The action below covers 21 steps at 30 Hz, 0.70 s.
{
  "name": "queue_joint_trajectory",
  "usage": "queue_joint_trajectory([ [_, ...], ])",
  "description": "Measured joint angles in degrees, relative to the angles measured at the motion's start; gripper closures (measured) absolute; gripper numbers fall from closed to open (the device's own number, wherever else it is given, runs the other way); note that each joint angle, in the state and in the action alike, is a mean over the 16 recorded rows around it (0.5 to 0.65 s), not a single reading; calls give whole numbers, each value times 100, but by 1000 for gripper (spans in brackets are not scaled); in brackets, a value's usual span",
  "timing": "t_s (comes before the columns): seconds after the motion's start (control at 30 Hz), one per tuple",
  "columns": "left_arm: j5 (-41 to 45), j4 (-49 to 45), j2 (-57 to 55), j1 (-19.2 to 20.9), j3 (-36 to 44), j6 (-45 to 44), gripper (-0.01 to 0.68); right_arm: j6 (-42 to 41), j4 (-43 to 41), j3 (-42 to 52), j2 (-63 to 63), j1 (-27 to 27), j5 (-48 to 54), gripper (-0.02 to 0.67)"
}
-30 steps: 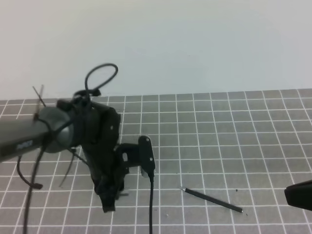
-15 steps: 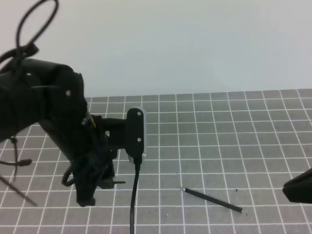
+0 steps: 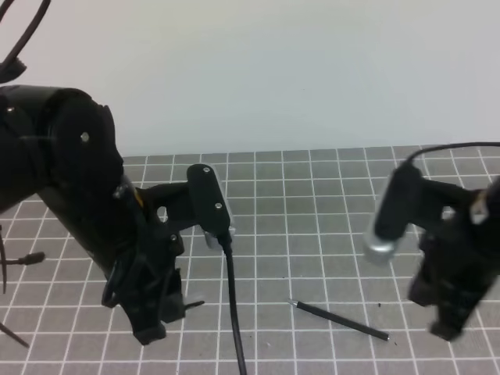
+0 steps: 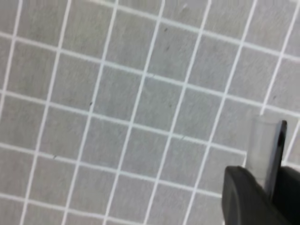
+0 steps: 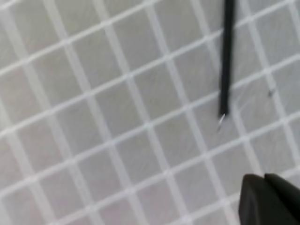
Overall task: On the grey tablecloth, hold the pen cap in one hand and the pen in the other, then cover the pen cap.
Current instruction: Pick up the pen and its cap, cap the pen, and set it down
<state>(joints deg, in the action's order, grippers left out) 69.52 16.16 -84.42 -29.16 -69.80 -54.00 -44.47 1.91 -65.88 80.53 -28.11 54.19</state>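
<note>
The pen lies diagonally, tip up-left; left hand pinches the pen cap (right hand's state unclear).

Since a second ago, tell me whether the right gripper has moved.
Yes. The right gripper has swung in from the right edge toward the pen, which lies in the same spot on the tablecloth.

Surface: the grey tablecloth is lying flat, its white grid lines running across it; a few dark specks are showing
On it: the pen is lying slantwise, silvery tip pointing left
</note>
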Motion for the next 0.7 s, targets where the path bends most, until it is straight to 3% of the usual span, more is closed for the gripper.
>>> queue_joint_trajectory([
  [0.37,11,202,0,0,0,180,591,-778,333,-30,1103,-71,-795,369],
  [0.7,11,402,0,0,0,173,591,-809,236,-28,1882,-71,-1063,348],
])
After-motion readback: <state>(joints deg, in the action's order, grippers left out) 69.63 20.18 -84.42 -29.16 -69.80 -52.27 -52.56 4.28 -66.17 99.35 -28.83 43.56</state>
